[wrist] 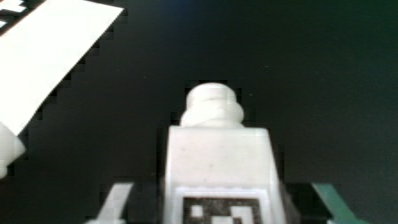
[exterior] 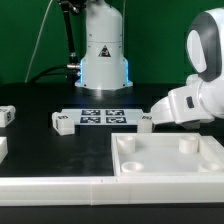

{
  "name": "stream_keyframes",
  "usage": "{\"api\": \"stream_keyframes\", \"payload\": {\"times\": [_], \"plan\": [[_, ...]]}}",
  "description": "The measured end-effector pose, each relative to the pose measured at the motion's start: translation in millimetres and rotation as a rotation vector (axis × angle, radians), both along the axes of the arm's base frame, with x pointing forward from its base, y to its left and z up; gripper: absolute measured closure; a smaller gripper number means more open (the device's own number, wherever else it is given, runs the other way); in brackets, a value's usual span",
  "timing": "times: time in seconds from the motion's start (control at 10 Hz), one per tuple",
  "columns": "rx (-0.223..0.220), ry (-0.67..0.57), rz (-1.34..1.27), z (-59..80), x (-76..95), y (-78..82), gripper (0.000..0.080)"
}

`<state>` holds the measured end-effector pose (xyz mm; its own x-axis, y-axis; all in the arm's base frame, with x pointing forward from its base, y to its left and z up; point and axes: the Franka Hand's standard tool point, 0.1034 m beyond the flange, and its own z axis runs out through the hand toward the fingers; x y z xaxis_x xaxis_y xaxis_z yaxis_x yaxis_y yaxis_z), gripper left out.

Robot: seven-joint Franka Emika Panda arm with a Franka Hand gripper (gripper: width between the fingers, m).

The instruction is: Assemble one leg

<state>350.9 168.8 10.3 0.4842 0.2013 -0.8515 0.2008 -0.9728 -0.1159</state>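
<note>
In the wrist view a white leg [wrist: 221,150] with a black-and-white tag on its face and a rounded peg at its far end sits between my two fingers [wrist: 123,201]. My gripper [wrist: 222,207] is shut on it. In the exterior view the gripper [exterior: 148,122] holds this leg [exterior: 146,124] low over the black table, just beyond the far edge of the large white tray-like panel [exterior: 170,168]. The marker board's edge also shows in the wrist view [wrist: 54,55].
The marker board [exterior: 101,115] lies in the middle of the table. Another leg [exterior: 62,122] stands to its left in the exterior view, and two more white parts [exterior: 6,114] lie at the left edge. A long white strip [exterior: 50,188] runs along the front.
</note>
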Motion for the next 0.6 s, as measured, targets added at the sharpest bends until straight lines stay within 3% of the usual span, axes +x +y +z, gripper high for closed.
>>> {"api": "stream_keyframes", "payload": {"times": [0.2,0.4,0.6], "plan": [[0.024,-0.023,-0.001,29.0,12.8,-1.6,0.0511],[0.019,-0.053,0.006,59.7,17.6,-4.5,0.0511],[0.021,-0.078,0.004,59.4,17.8,-4.7,0.0511]]}}
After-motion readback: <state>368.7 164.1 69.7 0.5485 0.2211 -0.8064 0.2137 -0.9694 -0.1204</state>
